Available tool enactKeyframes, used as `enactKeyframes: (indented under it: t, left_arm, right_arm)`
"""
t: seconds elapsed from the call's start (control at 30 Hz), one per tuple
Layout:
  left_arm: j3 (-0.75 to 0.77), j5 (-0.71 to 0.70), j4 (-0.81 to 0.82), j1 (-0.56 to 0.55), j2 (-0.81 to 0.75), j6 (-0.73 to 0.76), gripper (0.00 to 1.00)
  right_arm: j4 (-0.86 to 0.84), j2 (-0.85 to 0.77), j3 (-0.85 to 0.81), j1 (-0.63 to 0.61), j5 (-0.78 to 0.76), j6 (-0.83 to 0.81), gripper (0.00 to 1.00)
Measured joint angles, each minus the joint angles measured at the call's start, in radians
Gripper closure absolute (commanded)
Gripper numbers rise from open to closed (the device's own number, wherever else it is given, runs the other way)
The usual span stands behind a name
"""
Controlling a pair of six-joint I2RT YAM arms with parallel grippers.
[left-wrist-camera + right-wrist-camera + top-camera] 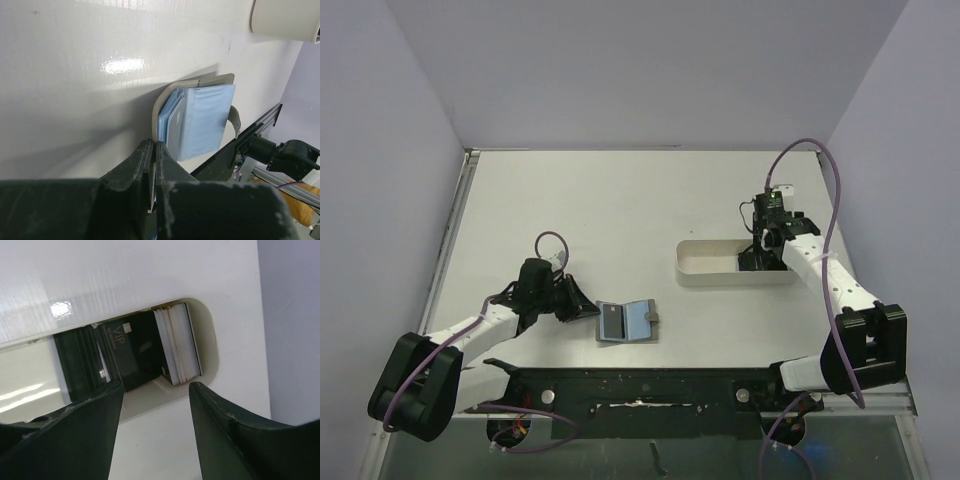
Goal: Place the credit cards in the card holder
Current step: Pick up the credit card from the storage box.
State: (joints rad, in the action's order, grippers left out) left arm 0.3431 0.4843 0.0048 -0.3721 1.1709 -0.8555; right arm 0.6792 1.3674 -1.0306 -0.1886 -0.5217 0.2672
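Credit cards: small, thin, blackish rectangular cards (131, 352) sit at the right end of the white oblong plastic tray (710, 277), several standing on edge against its rounded end wall, one dark face showing beside them
Right pincer: black two-finger pincer (156, 386), spread wide and holding nothing, hovers just above that end of the tray
Key relation: the cards lie straight ahead of the spread fingers, the standing stack's edges running away from the wrist, so closing would likely squeeze across the faces; the right arm is much nearer
Card holder: flat grey-olive folding wallet with light blue lining (200, 117) lies open on the white table (620, 210), well apart from the tray
Left pincer: black pincer (155, 145), pressed together, just beside the holder's near edge; whether it nips anything thin I cannot tell
Step judged: taking a card from the tray, none gripped yet
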Motion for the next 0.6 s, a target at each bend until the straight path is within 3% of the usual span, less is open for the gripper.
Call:
enactKeyframes:
  t: [0.3, 0.6]
  left_arm:
    - [0.000, 0.014, 0.008, 0.000, 0.000, -0.001, 1.00]
    - [0.000, 0.018, 0.016, 0.000, 0.000, -0.001, 1.00]
  right_arm:
    - [-0.082, 0.042, 0.054, 0.093, 0.001, -0.129, 0.45]
    - [-0.152, 0.145, 0.066, 0.101, 0.016, -0.168, 0.48]
